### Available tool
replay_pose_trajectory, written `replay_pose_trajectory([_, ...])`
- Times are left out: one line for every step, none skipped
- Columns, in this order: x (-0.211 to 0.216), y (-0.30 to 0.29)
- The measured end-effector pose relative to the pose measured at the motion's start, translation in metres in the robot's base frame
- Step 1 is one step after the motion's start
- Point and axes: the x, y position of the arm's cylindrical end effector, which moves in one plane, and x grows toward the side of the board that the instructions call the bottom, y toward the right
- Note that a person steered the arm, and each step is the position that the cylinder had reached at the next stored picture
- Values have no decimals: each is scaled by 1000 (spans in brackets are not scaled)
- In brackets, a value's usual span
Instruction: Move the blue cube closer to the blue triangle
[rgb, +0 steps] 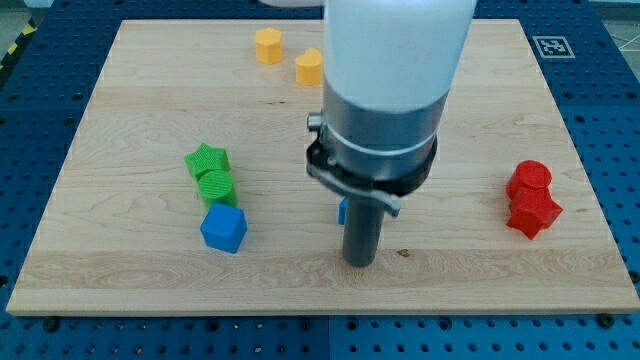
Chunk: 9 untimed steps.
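The blue cube (223, 228) sits on the bench (120, 260) toward the view's lower left, turned a little so one corner faces the view's bottom. Its faces are matte plastic with fine ridged layer lines. My tip (359, 262) is well apart from it, off to the view's right at about the same height in the view, resting on bare wood. There are no fingers on this arm, only the dark straight rod, so nothing is being grasped or clenched.

A sliver of blue (342, 210) shows just at the left edge of the rod, above my tip; most of it is hidden behind the rod, so its shape cannot be told (it may be the blue triangle).

Just above the blue cube, touching or nearly touching it, is a green rounded block (217, 187), and directly above that a green star (207, 159), both ribbed in the same way. Near the view's top are two yellow blocks (268, 45) (309, 67), the first faceted like a short hexagonal prism, the second a rounded heart shape partly tucked behind the arm's pale cylinder (395, 50). Far at the view's right, two red blocks (529, 179) (533, 212) stand pressed together, the lower one star-like.

The bench is a light wooden board with visible grain, lying on a blue perforated surface (300, 340).
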Motion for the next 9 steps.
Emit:
replay_pose_trajectory([34,-35])
replay_pose_trajectory([33,-70])
replay_pose_trajectory([32,-132])
replay_pose_trajectory([3,-174])
replay_pose_trajectory([-40,-178])
replay_pose_trajectory([-47,-177])
replay_pose_trajectory([-47,-156])
replay_pose_trajectory([-47,-129])
replay_pose_trajectory([-39,-123])
